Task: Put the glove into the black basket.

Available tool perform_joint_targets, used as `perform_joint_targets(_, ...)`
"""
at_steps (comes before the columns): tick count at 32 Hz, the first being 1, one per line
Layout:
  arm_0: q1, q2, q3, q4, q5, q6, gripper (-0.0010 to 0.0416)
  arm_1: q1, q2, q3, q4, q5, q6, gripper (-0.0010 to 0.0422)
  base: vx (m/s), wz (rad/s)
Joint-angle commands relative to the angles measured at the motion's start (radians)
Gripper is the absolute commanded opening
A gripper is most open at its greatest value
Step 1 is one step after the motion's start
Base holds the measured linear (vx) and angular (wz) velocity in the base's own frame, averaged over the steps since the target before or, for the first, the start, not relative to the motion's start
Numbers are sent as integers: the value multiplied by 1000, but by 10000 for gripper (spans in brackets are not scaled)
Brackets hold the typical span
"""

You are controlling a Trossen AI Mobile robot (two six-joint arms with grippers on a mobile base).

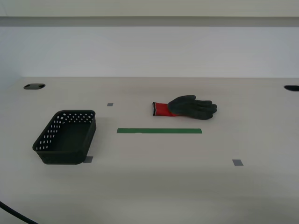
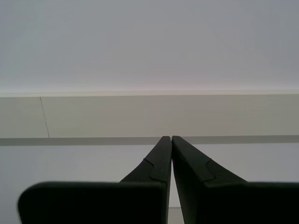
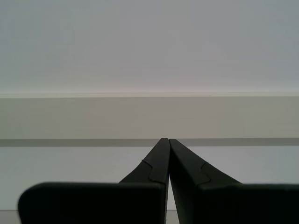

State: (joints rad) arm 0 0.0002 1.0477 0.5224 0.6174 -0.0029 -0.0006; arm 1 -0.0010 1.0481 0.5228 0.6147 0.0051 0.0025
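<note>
Pale worktop (image 1: pixel 187 186) under a plain wall: glove (image 1: pixel 187 107) lying flat beyond a green tape strip (image 1: pixel 159 131), well apart from black basket (image 1: pixel 66 137), apparently empty. Both hands (image 3: pixel 164 140) (image 2: pixel 167 137) clenched, aloft, grasping nothing. Nothing yet done.

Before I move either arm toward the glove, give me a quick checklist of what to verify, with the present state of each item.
1. Glove lies flat on the table, uncovered: ok.
2. Black basket upright, looks empty, at the exterior view's left: ok.
3. Table between glove and basket holds only flat green tape and small grey markers: ok.
4. My first end effector shut, holding nothing; needs opening before a grasp: not ok.
5. My second end effector shut, holding nothing: not ok.
6. Which arm stands nearer the glove: cannot tell, both wrist views face the wall and no arm shows in the exterior view.
</note>
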Motion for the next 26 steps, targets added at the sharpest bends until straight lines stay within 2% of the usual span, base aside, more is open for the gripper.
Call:
perform_joint_targets(1, 0, 0, 1, 3, 0, 0, 1, 1, 0, 0, 3, 2, -1, 0, 0, 0)
perform_joint_targets(26, 0, 0, 1, 3, 0, 0, 1, 0, 0, 0, 3, 2, -1, 0, 0, 0)
